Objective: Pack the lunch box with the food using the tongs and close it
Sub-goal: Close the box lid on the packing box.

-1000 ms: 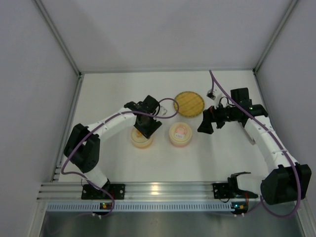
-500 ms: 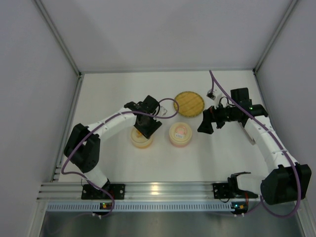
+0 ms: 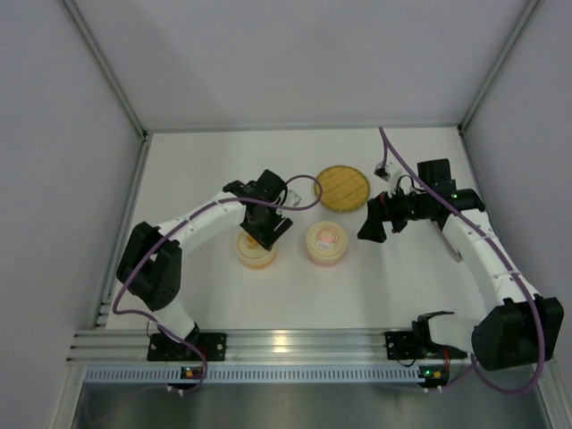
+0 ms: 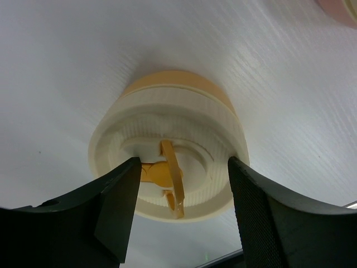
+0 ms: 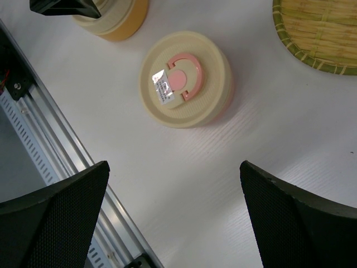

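Obs. 1. The left gripper [image 3: 265,223] hangs over the orange-based lunch box [image 3: 256,251]. This box sits near the middle of the table [image 3: 197,161] and is the left one of 2 round boxes. Its cream lid [image 4: 217,128] is on.

Left wrist view: the 2 black fingers [image 4: 117,206] are spread, 1 on each side of the orange lid handle [image 4: 170,164], which stands up from the lid. A gap shows on both sides of the handle, so nothing is pinched. The fingertips sit over the ribbed top of the lid, inside its rim. I cannot tell whether they touch the lid.

Obs. 2. The pink-handled lunch box [image 5: 184,78] stands just right of the orange-based one, and the 2 do not touch. Its lid is on and the pink handle [image 5: 187,75] lies folded flat. A small shiny sticker [image 5: 162,86] sits beside the handle.

Obs. 3. The right gripper [image 5: 174,167] is to the right of the pink-handled box, raised off the table. In the overhead view it points left towards that box. Its jaws are spread wide, and bare table and part of the metal rail show between them.

Obs. 4. The woven plate [image 3: 342,186] lies on the far side of the pink-handled box, between the 2 grippers in left-right terms. It touches neither box.

Obs. 5. A metal rail [image 3: 295,344] runs along the near edge and carries both arm bases.
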Robot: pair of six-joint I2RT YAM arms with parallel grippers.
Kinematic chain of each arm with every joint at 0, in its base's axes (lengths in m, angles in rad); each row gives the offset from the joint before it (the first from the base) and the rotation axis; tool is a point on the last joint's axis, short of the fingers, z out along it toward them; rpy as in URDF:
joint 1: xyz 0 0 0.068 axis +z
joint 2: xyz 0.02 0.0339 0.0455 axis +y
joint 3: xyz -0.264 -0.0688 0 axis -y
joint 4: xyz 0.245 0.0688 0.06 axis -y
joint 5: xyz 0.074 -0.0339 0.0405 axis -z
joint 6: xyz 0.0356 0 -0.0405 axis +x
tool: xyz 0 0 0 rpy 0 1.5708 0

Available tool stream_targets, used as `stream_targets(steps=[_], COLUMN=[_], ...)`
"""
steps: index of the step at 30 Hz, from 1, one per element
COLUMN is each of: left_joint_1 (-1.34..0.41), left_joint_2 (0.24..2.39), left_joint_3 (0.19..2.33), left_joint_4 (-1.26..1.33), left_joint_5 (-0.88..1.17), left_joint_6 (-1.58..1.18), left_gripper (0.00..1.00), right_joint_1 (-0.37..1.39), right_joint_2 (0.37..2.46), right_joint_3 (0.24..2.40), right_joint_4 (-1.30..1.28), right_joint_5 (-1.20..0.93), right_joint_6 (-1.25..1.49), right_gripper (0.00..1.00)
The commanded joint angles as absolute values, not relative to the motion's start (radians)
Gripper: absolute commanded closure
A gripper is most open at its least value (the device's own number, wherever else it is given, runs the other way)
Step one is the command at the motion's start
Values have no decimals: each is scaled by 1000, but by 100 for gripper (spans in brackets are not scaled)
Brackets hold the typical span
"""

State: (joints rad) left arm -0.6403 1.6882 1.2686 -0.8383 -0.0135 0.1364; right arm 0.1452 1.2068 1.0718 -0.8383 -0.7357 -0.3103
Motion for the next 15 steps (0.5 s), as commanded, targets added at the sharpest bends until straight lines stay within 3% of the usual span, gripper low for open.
stream_targets(steps=[1,8,10,13,14,15], left_joint_1=[-632,-543,-517,-503,-505,-503], left_joint_2=[1616,1478,1457,1457,1468,1473], left_joint_3=[1313,1344,1348,1353,1345,1341], left_joint_4=[-867,-877,-888,-917,-925,-931], left_joint_5=[41,149,146,56,29,11], left_joint_6=[146,143,156,169,172,175], left_gripper=[30,20,22,42,59,66], right_joint_1=[127,127,127,126,126,126], right_joint_2=[1187,1193,1198,1200,1200,1200], right_joint_3=[1109,1112,1114,1117,1118,1118], right_joint_4=[-811,-795,-793,-788,-787,-787], right_joint_5=[-767,-776,-776,-776,-776,-775], right_joint_6=[-304,-287,-282,-276,-276,-275], right_gripper=[1,1,1,1,1,1])
